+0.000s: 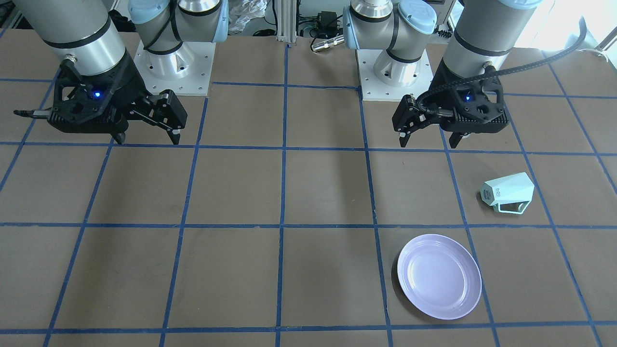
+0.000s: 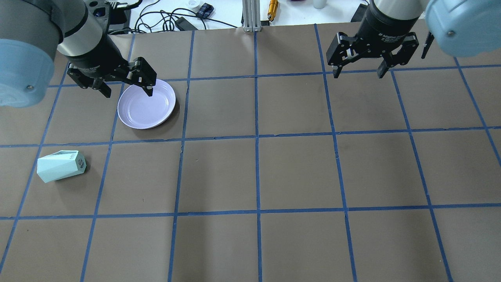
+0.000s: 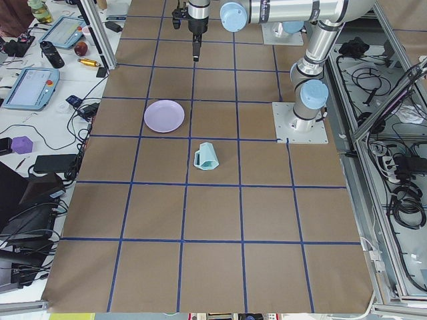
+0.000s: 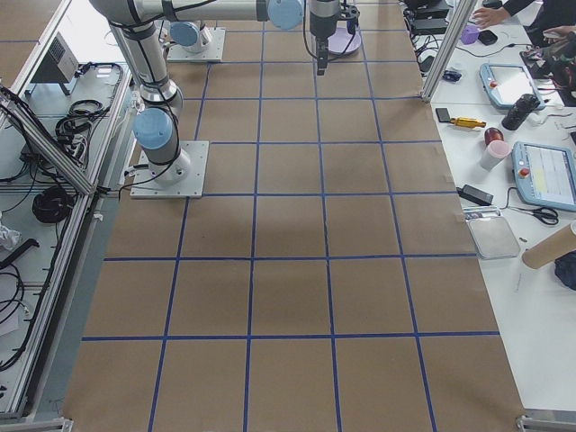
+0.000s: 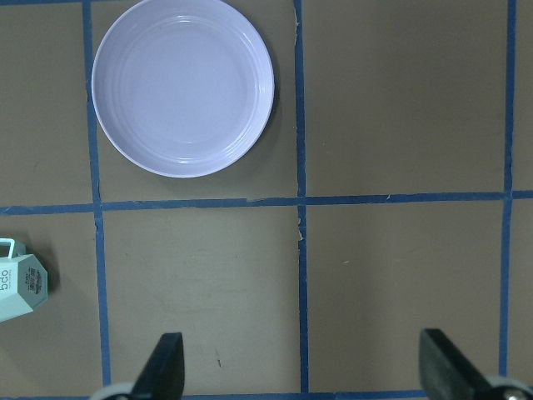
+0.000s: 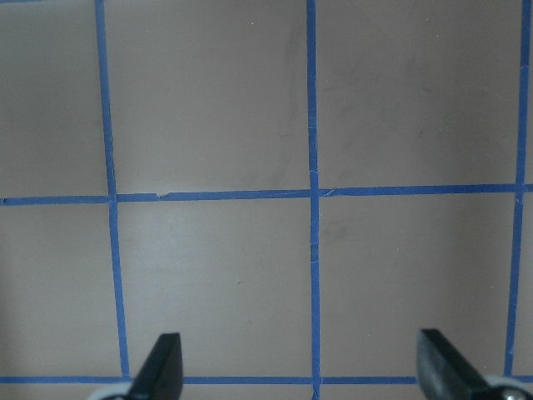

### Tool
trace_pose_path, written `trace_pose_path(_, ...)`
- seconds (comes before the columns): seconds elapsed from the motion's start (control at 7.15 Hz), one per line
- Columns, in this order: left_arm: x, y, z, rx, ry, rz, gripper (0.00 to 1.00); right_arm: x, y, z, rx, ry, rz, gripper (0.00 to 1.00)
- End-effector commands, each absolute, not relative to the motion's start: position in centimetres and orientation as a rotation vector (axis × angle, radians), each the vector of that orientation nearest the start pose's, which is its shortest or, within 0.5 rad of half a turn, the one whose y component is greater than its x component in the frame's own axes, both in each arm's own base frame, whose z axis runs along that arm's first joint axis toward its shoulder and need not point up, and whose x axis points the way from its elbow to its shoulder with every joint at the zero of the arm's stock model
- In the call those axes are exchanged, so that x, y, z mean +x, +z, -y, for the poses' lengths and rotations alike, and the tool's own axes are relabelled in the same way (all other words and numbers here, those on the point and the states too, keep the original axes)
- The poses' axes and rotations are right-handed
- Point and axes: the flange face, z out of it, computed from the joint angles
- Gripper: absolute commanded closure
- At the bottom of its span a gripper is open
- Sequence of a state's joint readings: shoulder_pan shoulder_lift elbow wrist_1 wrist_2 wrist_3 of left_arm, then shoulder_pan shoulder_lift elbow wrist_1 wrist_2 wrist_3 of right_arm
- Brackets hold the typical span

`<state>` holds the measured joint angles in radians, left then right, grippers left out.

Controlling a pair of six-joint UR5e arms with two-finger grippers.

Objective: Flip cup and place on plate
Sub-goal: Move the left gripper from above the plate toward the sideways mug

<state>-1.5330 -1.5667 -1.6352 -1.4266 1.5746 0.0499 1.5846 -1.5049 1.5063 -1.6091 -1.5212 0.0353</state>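
Closest to the overhead camera lies the cup (image 2: 60, 166), at the table's (image 2: 297, 172) left. It rests on its side. Its lettered base points right, its rim left, and the front view shows the open handle (image 1: 513, 208) on the side away from the robot. Nothing touches it.

Look farther and a little to the right and you find the plate (image 2: 146, 103). It sits flat and face up with nothing on it, one grid square over from the cup and clear of it.

You will see the left gripper (image 2: 128, 93) hang in the air over this left part of the table. Its two fingers are spread wide and grasp nothing. From its wrist camera the plate (image 5: 183, 86) shows whole ahead of the fingers (image 5: 166, 367), and the cup (image 5: 18, 287) only peeks in at the left edge.

Move on to the far right, where the right gripper (image 2: 358, 73) hovers over bare brown paper and blue tape lines (image 6: 313, 196). Its jaws are likewise released and hold nothing, well apart from both cup and plate.
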Motion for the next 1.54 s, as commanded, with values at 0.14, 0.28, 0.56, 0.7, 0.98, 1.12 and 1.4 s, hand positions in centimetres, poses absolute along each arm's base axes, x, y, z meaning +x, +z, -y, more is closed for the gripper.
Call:
trace_pose_path(0.14,-11.4,47.3,50.1,0.021,-0.130,-3.132,0.00,14.5,49.0,52.2,0.032,-0.055,-3.091,0.00)
trace_pose_path(0.28,-11.4,47.2,50.2,0.028,-0.124,-3.131,0.00,14.5,49.0,52.2,0.034,-0.055,-3.091,0.00)
trace_pose_path(0.56,-11.3,47.0,50.3,0.036,-0.120,-3.132,0.00,14.5,49.0,52.2,0.034,-0.055,-3.091,0.00)
trace_pose_path(0.7,-11.2,47.6,50.1,0.029,-0.139,-3.131,0.00,14.6,49.0,52.2,0.034,-0.055,-3.089,0.00)
trace_pose_path(0.98,-11.0,48.2,49.8,-0.022,-0.151,-3.130,0.00,14.6,49.0,52.2,0.034,-0.055,-3.089,0.00)
trace_pose_path(1.12,-10.7,48.2,49.9,-0.035,-0.150,-3.119,0.00,14.6,49.0,52.2,0.034,-0.055,-3.089,0.00)
trace_pose_path(1.4,-10.7,47.8,50.0,-0.027,-0.145,-3.119,0.00,14.5,49.0,52.2,0.032,-0.055,-3.091,0.00)
